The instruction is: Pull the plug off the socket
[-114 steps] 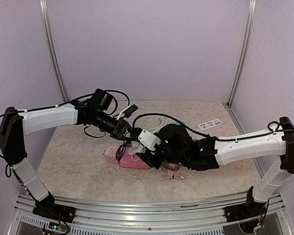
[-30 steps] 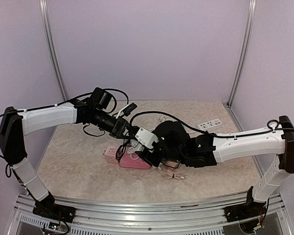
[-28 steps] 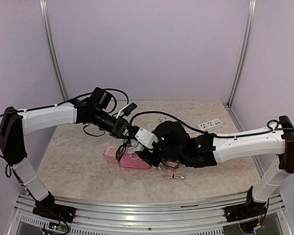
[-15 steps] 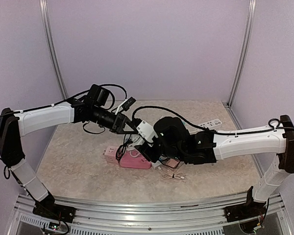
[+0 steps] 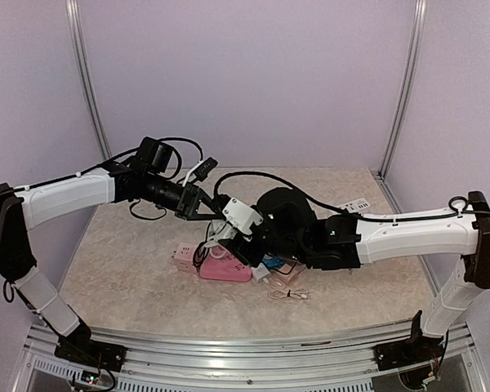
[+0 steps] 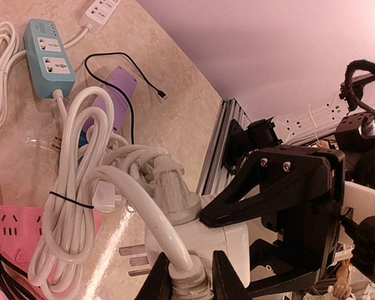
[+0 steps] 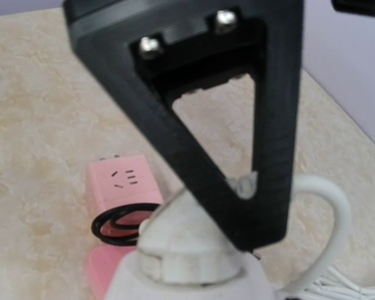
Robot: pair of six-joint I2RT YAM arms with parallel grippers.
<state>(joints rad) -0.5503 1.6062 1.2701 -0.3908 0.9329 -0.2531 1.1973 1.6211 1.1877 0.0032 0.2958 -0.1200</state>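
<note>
White plug (image 6: 194,240) shows bare prongs (image 6: 132,251) only to left wrist camera.

The table (image 5: 122,261) has a beige, marbled stone look with a faint sheen. Along its front edge run ribbed rails (image 5: 229,353) of bare aluminium. The plug (image 6: 203,240) is glossy white plastic, and its prongs (image 6: 134,259) are dull grey metal. Its cable (image 6: 69,212) has a smooth, white, rubbery sheath, cinched by a thin black tie (image 6: 65,199). The pink socket (image 7: 122,181) is smooth satin plastic. The fingers (image 7: 269,125) of the right gripper (image 5: 238,231) are matt black plastic with faint layered lines, fixed by shiny metal screws (image 7: 225,22). A pale blue power strip (image 6: 47,59) looks like smooth plastic. The arm shells (image 5: 416,233) are glossy white, and the walls (image 5: 245,82) are matt lilac.
</note>
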